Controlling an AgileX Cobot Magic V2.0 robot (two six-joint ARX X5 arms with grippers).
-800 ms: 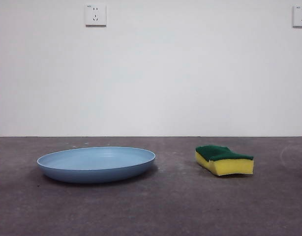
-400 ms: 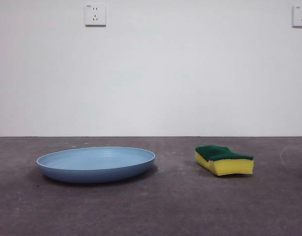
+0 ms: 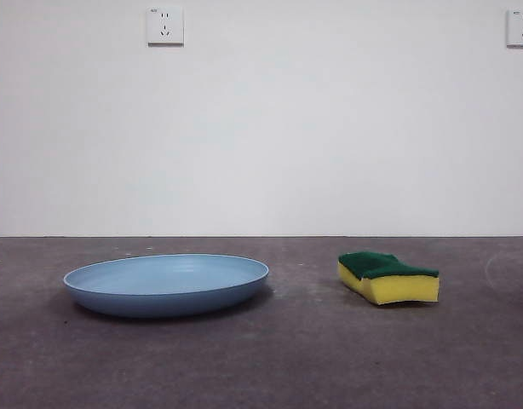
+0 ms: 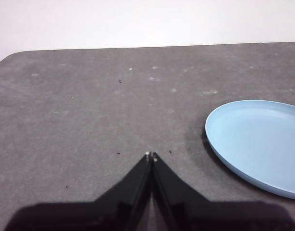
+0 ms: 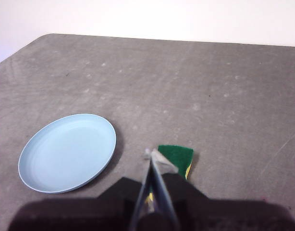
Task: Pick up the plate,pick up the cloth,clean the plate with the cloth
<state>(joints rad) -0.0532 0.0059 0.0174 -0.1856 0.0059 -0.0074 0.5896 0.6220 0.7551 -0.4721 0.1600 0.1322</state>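
Observation:
The light-blue plate (image 3: 166, 284) lies flat on the dark grey table (image 3: 287, 358), left of centre. The cloth (image 3: 387, 277), a yellow sponge with a green scouring top, lies to its right, apart from it. Neither arm shows in the front view. In the left wrist view my left gripper (image 4: 151, 155) is shut and empty, above bare table beside the plate (image 4: 260, 139). Seen from the right wrist, my right gripper (image 5: 151, 155) is shut and empty, high above the table, its tips in line with the cloth (image 5: 177, 156); the plate (image 5: 67, 152) lies to one side.
A white wall (image 3: 330, 128) rises behind the table, with one socket (image 3: 165, 25) above the plate and another socket (image 3: 520, 27) at the far right. The table's corner (image 5: 46, 36) appears in the right wrist view.

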